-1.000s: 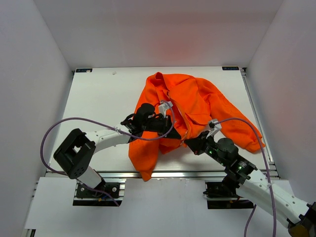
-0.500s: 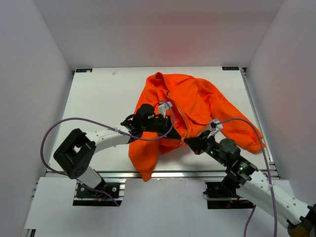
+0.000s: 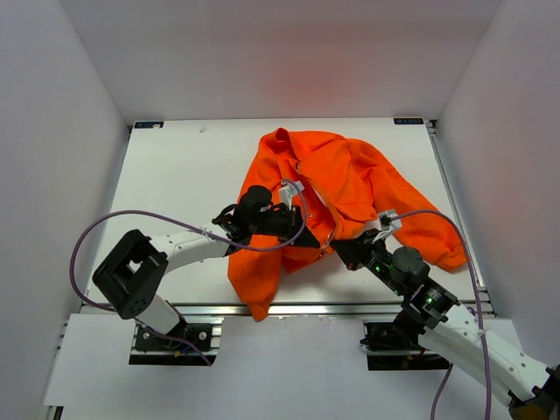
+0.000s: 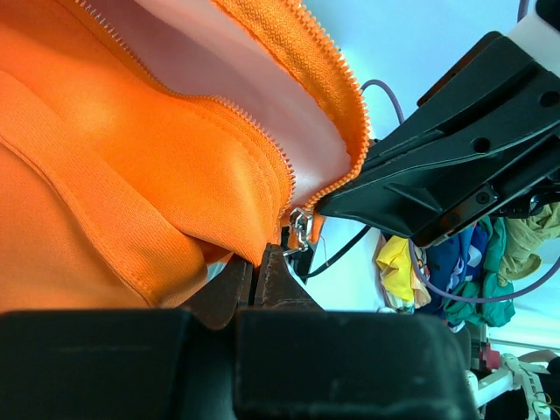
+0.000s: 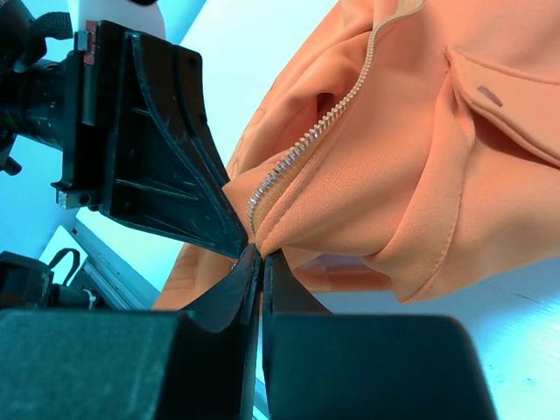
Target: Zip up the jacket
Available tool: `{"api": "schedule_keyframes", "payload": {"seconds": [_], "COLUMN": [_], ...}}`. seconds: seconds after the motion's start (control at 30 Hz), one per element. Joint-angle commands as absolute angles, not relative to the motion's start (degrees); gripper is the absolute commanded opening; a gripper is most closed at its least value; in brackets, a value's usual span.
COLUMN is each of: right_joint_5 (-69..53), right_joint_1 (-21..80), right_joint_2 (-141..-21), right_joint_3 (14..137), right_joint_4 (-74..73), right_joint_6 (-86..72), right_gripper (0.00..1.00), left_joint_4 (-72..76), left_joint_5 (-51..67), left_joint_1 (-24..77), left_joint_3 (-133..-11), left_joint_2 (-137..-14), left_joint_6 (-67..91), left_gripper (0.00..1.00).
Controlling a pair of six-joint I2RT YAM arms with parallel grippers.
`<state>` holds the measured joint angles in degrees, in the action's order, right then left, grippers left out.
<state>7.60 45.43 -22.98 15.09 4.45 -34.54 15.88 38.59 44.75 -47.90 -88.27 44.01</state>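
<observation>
Seating the zipper (image 5: 289,166)
Your left gripper (image 4: 255,276) and right gripper (image 5: 260,262) each clamp the jacket (image 3: 350,184) hem; keep it taut; align the slider (image 4: 299,229) just above your left gripper.

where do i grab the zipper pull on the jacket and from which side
Pinch the small metal pull dangling at the zipper's lower end, across its flat faces. Probably come from the hem side: it hangs free there, while folded jacket covers it above. The left gripper and right gripper pinch the hem close beside it, so room is tight.
</observation>
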Motion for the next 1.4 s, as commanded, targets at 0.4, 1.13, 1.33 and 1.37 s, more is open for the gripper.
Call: {"api": "schedule_keyframes", "payload": {"seconds": [0.4, 1.13, 1.33, 1.37], "right_joint_5": [-1.4, 2.0, 3.3, 3.3], "right_joint_1": [45.5, 45.5, 45.5, 45.5], "right_joint_2": [-23.4, -22.9, -24.0, -23.9], "right_joint_3": [13.6, 13.8, 14.8, 14.6], "right_joint_4": [8.6, 13.1, 12.3, 12.7], "right_joint_6": [-33.2, -31.9, -31.4, -31.4], "right_gripper": [0.00, 0.00, 0.00, 0.00], "left_joint_4": [20.2, 19.3, 19.0, 18.8], "left_joint_5": [36.9, 36.8, 36.5, 36.5], "left_joint_1": [45.0, 45.0, 45.0, 45.0], "left_joint_3": [-46.3, -45.9, -46.0, -46.1], "left_joint_2": [-83.8, -82.5, -81.7, -81.7], "left_joint_6": [47.4, 46.7, 46.1, 46.1], "left_gripper": [0.00, 0.00, 0.00, 0.00]}}
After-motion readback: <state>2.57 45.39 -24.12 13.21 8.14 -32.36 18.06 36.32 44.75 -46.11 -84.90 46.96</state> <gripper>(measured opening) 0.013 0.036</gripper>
